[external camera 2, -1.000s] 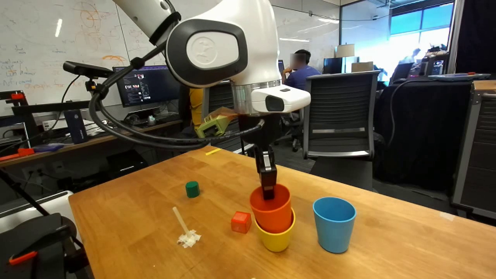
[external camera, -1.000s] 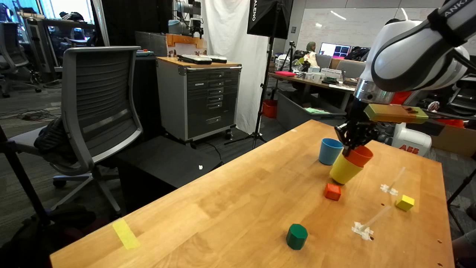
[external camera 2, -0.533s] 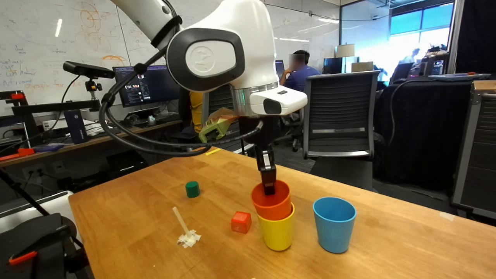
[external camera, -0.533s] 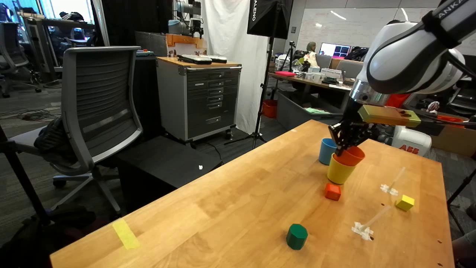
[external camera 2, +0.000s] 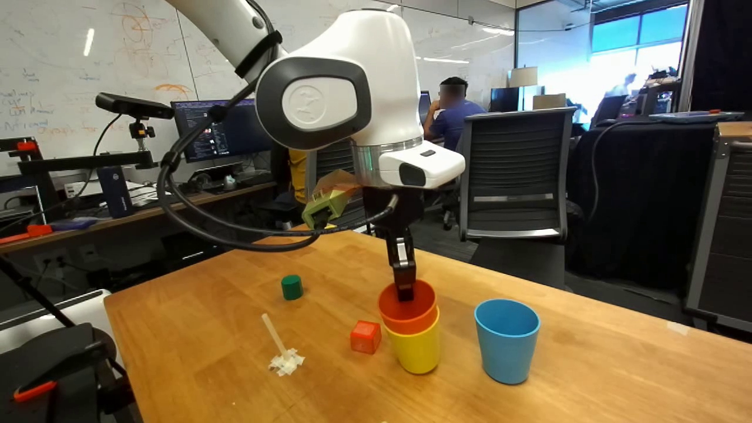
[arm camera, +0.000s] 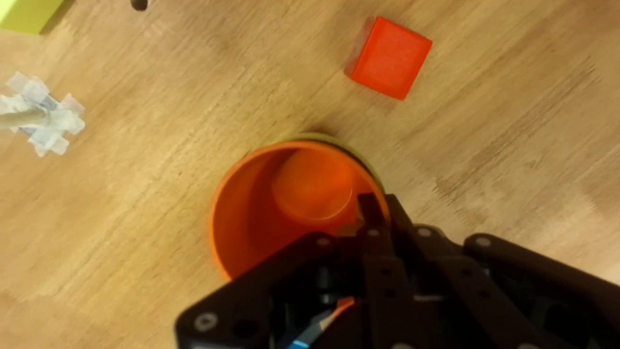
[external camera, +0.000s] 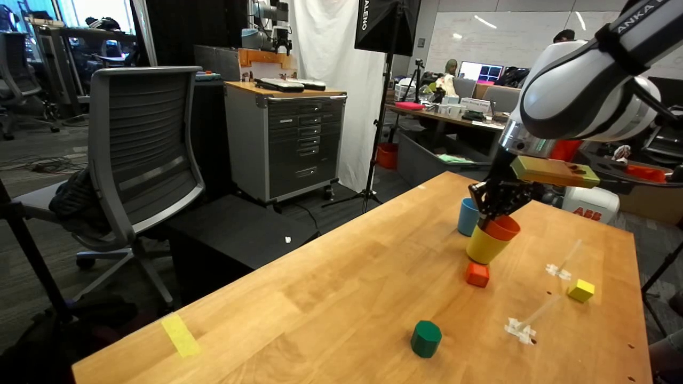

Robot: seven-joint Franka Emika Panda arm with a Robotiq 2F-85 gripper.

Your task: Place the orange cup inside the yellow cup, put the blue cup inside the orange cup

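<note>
Hand [arm camera: 379,199] is gripping orange cup [external camera 2: 411,316], now seating it deeper inside yellow cup [external camera 2: 416,351]. Step one is apparently finishing.

Orange cup [external camera: 505,228] partway inside tilted yellow cup [external camera: 485,247], claw [external camera: 484,222] at orange rim, blue cup [external camera: 467,217] behind.

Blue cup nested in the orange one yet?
No, the blue cup stands on the table, apart from the orange cup.
</note>
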